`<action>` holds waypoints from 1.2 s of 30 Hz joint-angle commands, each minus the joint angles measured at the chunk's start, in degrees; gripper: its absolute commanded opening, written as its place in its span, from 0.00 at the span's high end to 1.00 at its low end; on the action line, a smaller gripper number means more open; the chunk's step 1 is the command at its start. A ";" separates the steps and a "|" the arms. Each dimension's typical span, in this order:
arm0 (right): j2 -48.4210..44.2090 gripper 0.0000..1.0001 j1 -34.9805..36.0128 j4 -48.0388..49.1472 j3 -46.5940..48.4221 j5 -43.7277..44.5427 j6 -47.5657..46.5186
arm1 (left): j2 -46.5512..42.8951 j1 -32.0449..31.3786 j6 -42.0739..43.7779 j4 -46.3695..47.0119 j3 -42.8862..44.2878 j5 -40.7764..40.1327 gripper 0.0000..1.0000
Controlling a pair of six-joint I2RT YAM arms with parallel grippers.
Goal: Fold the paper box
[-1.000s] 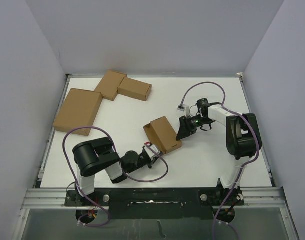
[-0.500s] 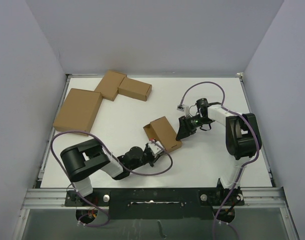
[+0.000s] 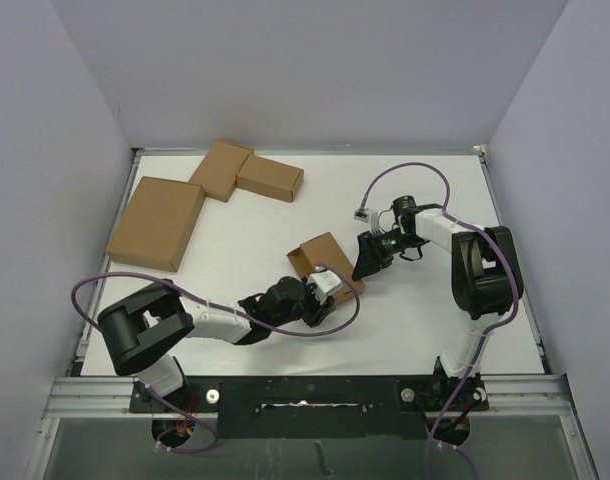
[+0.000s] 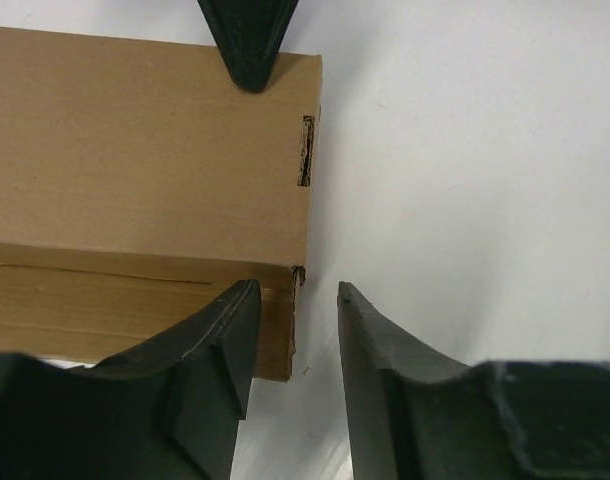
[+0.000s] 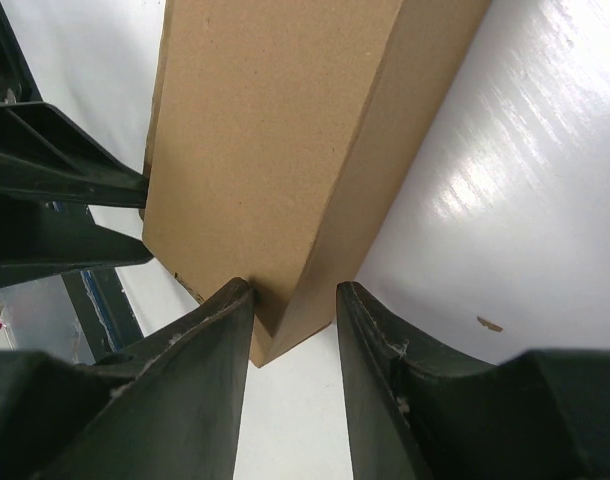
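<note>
The brown paper box (image 3: 323, 254) lies mid-table with its left end flap standing open. My left gripper (image 3: 320, 293) is at the box's near corner. In the left wrist view the box (image 4: 135, 150) fills the upper left and the gripper (image 4: 295, 290) is open, one finger in front of the box's side, the other over bare table. My right gripper (image 3: 364, 262) is at the box's right corner. In the right wrist view its jaws (image 5: 293, 285) close on that corner of the box (image 5: 275, 120), one tip on the top face, the other at the side's lower edge.
A large closed cardboard box (image 3: 157, 220) lies at the far left. Two more brown boxes (image 3: 220, 168) (image 3: 270, 178) lie at the back left. Purple cables loop over the table beside both arms, and walls close in three sides.
My left arm has turned a little, keeping its gripper at the box's near corner. The right arm and the box have stayed put.
</note>
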 commanded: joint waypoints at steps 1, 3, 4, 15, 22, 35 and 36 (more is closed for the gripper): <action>1.56 0.62 0.41 1.28 0.52 6.57 -2.62 | -8.10 0.21 -2.78 -8.23 3.54 -0.64 0.60; 1.59 0.62 0.45 1.26 0.56 6.50 -2.64 | -10.92 0.33 -4.26 -11.49 3.89 -1.07 0.55; 1.56 0.62 0.46 1.19 0.59 6.41 -2.71 | -12.25 0.41 -4.99 -13.32 4.11 -0.95 0.52; 1.66 0.62 0.43 1.07 0.67 6.50 -2.82 | -30.27 13.59 -28.71 -20.40 -1.52 10.88 0.07; 1.58 0.62 0.46 1.02 0.70 6.49 -2.87 | -34.64 26.30 -44.32 -16.77 -8.42 17.27 0.02; 1.53 0.62 1.14 0.87 0.81 6.03 -3.41 | -12.45 28.02 -55.57 -18.15 1.34 4.22 0.02; 1.54 0.62 1.14 0.84 0.83 6.05 -3.43 | -10.59 28.23 -55.97 -18.41 2.66 4.04 0.02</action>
